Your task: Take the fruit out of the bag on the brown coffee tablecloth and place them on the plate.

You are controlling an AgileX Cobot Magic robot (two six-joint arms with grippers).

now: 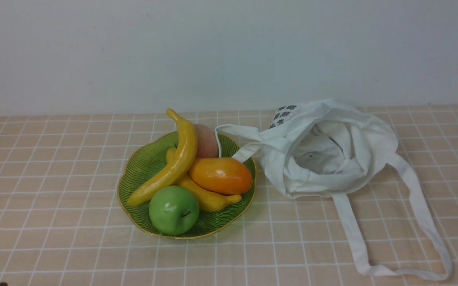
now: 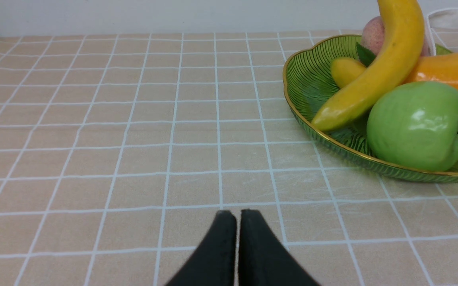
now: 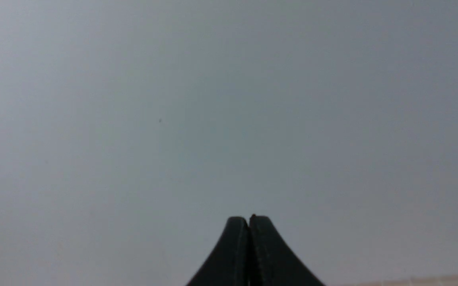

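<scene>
Long banana on plate (bag just beside); left jaws, right jaws both tight together, empty

Ahead of the left pincer and to its right, the plate, long banana and mango run off the picture's edge, and the bag beyond shows only as a white sliver. The short banana lies mostly under the long one and the mango, the peach is half hidden behind them, and the bag's print is too small to read. Before the right pincer only blank wall shows, with a strip of cloth cut off at the corner.
</scene>
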